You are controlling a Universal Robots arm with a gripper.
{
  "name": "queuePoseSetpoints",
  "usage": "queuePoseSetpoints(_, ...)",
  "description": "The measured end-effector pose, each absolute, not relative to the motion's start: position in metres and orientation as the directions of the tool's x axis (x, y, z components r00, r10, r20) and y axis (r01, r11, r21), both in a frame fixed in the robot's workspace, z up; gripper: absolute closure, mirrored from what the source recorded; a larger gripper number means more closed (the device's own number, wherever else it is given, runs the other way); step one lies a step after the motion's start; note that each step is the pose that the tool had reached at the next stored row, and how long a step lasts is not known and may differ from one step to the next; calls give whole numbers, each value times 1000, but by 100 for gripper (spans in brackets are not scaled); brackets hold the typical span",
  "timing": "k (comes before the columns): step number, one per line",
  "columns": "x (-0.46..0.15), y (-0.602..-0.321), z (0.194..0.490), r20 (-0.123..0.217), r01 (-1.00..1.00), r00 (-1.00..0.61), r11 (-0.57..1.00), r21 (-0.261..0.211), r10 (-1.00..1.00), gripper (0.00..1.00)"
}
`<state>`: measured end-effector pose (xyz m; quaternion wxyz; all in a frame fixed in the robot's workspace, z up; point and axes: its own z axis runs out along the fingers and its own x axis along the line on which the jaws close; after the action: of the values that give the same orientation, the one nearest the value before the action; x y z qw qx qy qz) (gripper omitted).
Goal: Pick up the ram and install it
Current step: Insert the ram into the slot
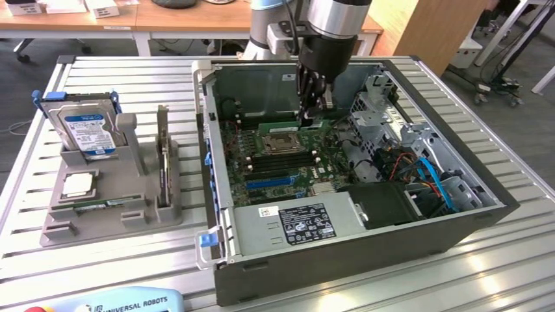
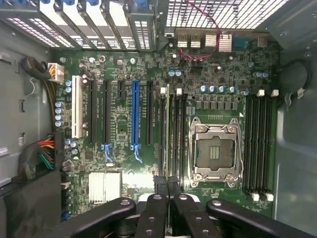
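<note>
1. The ram (image 2: 167,130) sits edge-on inside the open computer case (image 1: 364,257). On my wrist feed it is a thin pale-green line running along the bank of memory slots between the CPU socket (image 2: 214,151) and the long expansion slots.
2. From the exterior view I see it as a narrow green strip (image 1: 279,123) lying level just behind the socket (image 1: 279,144), low over the motherboard (image 1: 260,170). I cannot tell whether it is fully seated in its slot.
3. The gripper (image 2: 167,185) is pinching the ram nearer one end, one dark fingertip on each face. In the exterior view the gripper (image 1: 313,116) hangs straight down into the case.
4. A blue expansion slot (image 2: 134,116) lies a few slots away from the ram. A second bank of memory slots (image 2: 257,144) stands bare on the socket's far side.
5. The power supply (image 1: 295,224), with a black label, fills the near corner of the case.
6. Well apart, at the exterior view's left, a grey holder (image 1: 117,214) on the slatted table (image 1: 494,266) carries an upright blue-labelled hard drive (image 1: 87,130) and a square silver processor chip (image 1: 78,184).
</note>
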<state>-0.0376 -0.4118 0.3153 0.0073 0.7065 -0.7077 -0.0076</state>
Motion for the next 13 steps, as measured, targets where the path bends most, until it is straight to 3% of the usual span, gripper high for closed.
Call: queuePoseSetpoints(13,-38,-412,292,0,-1000,-2,2,21,-1000,89)
